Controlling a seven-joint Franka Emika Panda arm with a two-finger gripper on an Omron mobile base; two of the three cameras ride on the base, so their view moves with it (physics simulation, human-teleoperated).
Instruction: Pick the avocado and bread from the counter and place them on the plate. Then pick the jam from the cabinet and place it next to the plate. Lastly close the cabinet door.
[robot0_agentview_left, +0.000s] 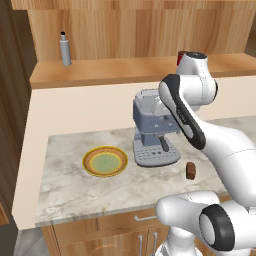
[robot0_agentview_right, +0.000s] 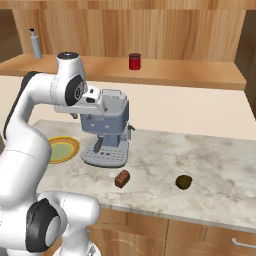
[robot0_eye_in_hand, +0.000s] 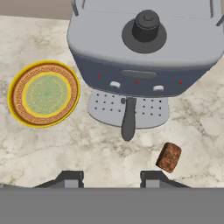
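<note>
A white robot arm reaches forward over a marbled stone counter (robot0_agentview_right: 210, 165) in a rendered kitchen. Its hand (robot0_eye_in_hand: 105, 177) hangs above the counter's front, in front of a grey coffee machine (robot0_eye_in_hand: 144, 48), and holds nothing. In the hand view its two dark fingertips (robot0_eye_in_hand: 70, 177) stand with a gap between them, for the gripper is open.

In the hand view, the plate (robot0_eye_in_hand: 43, 93), round with a yellow-orange rim and a pale green centre, lies at about 10 o'clock from the hand, just beside the coffee machine's base and bare of food. The bread (robot0_eye_in_hand: 169, 157), a small brown block with a darker crust, lies on the counter at about 1 o'clock from the hand, near the machine's drip tray and well apart from the plate.

In the right base view, the avocado (robot0_agentview_right: 184, 181), a small dark oval lump, sits on the counter at 3 o'clock from the bread, near the counter's front edge.

Behind the counter runs a wooden shelf (robot0_agentview_right: 200, 72). On it stand a red jar (robot0_agentview_right: 134, 61) and, far to the left, a grey bottle (robot0_agentview_right: 35, 45).
</note>
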